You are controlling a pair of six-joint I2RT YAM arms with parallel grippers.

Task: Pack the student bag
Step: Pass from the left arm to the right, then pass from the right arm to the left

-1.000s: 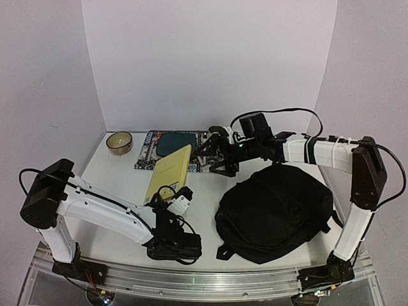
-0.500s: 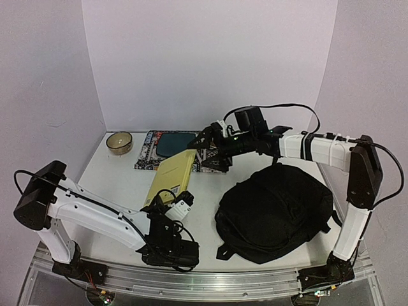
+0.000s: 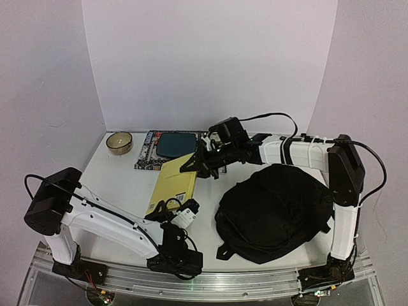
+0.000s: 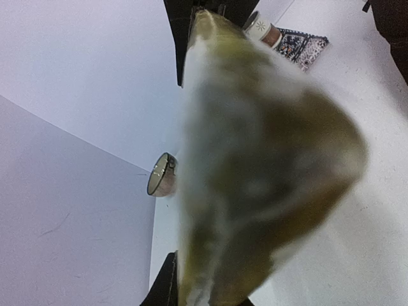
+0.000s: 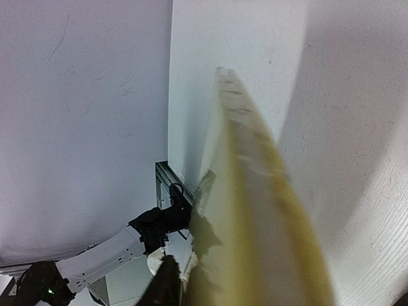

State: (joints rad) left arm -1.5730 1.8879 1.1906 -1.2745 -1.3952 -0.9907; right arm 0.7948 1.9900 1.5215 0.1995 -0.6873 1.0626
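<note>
White table [image 3: 121,182], everything laid out on it. Student bag [image 3: 274,213] slumped on the right, towards the near edge, black and lumpy; no open mouth to be made out from above, nothing seen going in.

Left of the bag, yellow book [image 3: 173,182], raised off the surface and tilted, carried at the near end only. Left gripper [image 3: 171,205] nearly closed, clamped on the book's near edge. Right gripper [image 3: 196,164] at the far corner, fingers either side of the cover but still open, not yet pinched onto it.

Far left: patterned mat [image 3: 145,156] with teal pad [image 3: 175,145] on top, small round bowl [image 3: 119,142] just beside, both untouched.

Judged early: book lifted but well short of the bag, bag opening not yet dealt with, other items not yet packed.
</note>
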